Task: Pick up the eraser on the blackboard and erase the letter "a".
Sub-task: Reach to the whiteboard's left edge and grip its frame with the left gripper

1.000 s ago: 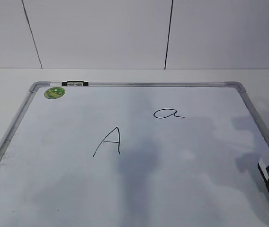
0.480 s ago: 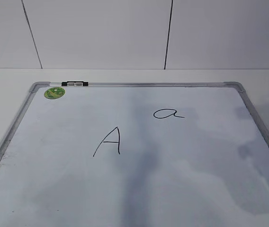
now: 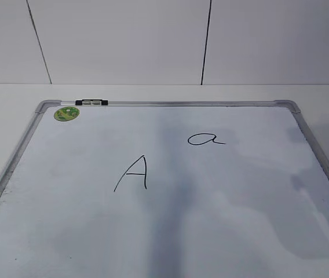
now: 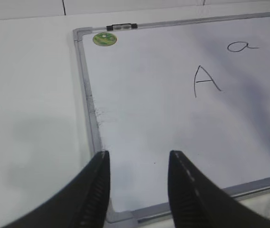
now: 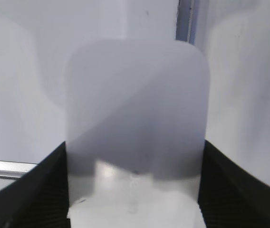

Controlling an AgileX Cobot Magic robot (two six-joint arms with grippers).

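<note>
The blackboard (image 3: 182, 103) is a white board with a silver frame lying flat on the table. The letter "a" (image 3: 206, 139) is written right of its middle and also shows in the left wrist view (image 4: 242, 46). In the right wrist view my right gripper (image 5: 134, 190) is shut on the eraser (image 5: 135, 118), a white rounded block filling the space between the fingers, above the board near its frame (image 5: 185, 21). This gripper is outside the exterior view. My left gripper (image 4: 137, 161) is open and empty over the board's near left corner.
A capital "A" (image 3: 133, 172) is drawn left of the small letter. A green round sticker (image 3: 66, 113) sits in the far left corner, with a small black-and-silver clip (image 3: 91, 102) on the far frame. White table surrounds the board, with a wall behind.
A second ago my right gripper and the eraser showed at the exterior view's right edge. The gripper has since left that view, but a bit of the eraser still shows at its right edge, and their shadow stays on the board.
</note>
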